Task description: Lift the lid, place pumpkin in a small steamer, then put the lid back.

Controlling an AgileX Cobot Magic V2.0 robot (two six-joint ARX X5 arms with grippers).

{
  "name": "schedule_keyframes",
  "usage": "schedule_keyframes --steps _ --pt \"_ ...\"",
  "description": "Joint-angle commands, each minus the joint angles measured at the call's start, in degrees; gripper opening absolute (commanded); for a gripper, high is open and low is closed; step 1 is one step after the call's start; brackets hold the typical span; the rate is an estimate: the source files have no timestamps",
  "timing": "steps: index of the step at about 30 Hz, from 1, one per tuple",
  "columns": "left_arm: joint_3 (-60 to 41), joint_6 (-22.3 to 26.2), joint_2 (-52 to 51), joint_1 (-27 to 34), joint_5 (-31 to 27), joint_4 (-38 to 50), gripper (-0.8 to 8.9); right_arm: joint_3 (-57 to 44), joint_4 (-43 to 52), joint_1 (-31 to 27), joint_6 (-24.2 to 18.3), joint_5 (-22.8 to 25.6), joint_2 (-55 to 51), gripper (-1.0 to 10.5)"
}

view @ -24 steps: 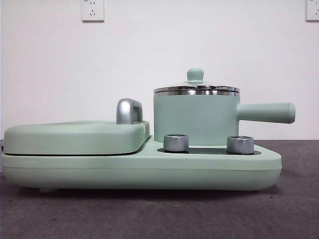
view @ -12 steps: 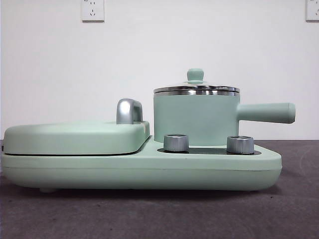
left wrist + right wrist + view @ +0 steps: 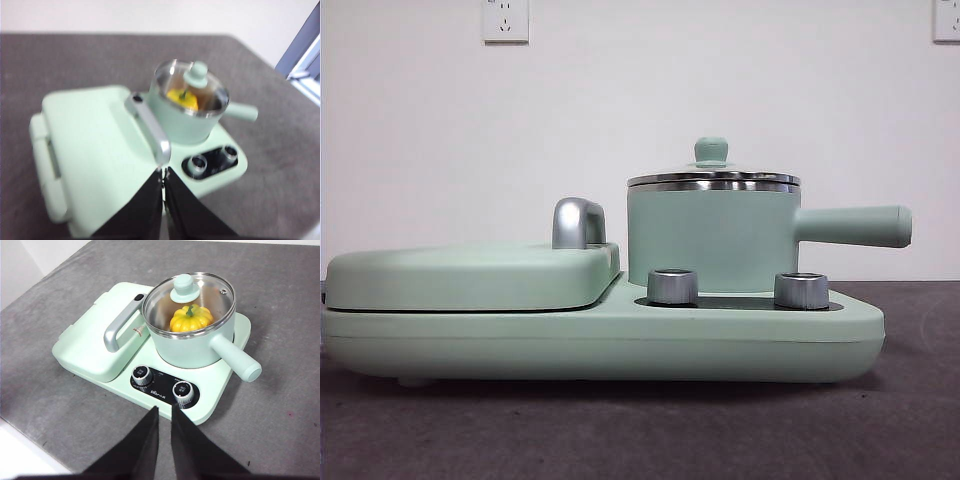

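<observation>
The small steamer (image 3: 710, 240) stands on the right half of a mint-green cooker, its long handle (image 3: 855, 226) pointing right. The lid (image 3: 711, 152) sits flat on the steamer's steel rim. Through the lid's glass (image 3: 212, 290) the yellow-orange pumpkin (image 3: 191, 319) shows inside the pot; the left wrist view shows the pumpkin (image 3: 182, 96) there too. My left gripper (image 3: 163, 172) is held back, well short of the cooker, shut and empty. Held back short of the cooker too, my right gripper (image 3: 164, 412) is also shut with nothing in it. Neither arm appears in the front view.
The flat griddle cover (image 3: 470, 275) with a chrome handle (image 3: 578, 222) fills the cooker's left half. Two steel dials (image 3: 673, 286) (image 3: 801, 290) stick up in front of the steamer. The dark grey table's edge (image 3: 30, 440) runs close to the cooker.
</observation>
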Motion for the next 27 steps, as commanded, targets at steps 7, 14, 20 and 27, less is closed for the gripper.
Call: schedule_keyframes --steps 7,14,20,27 --pt "-22.4 8.5 -12.94 15.74 3.89 27.45 0.06 0.59 0.61 0.44 -0.66 0.2 0.28 0.4" --pt "-40.83 8.83 -25.77 28.72 2.05 36.81 0.06 0.59 0.61 0.44 -0.66 0.22 0.28 0.4" --pt "-47.74 8.17 -26.1 32.85 0.7 35.21 0.06 0.59 0.61 0.44 -0.63 0.22 0.26 0.4" --pt "-49.29 9.88 -26.08 37.16 0.2 33.09 0.06 0.59 0.61 0.44 -0.66 0.2 0.28 0.4"
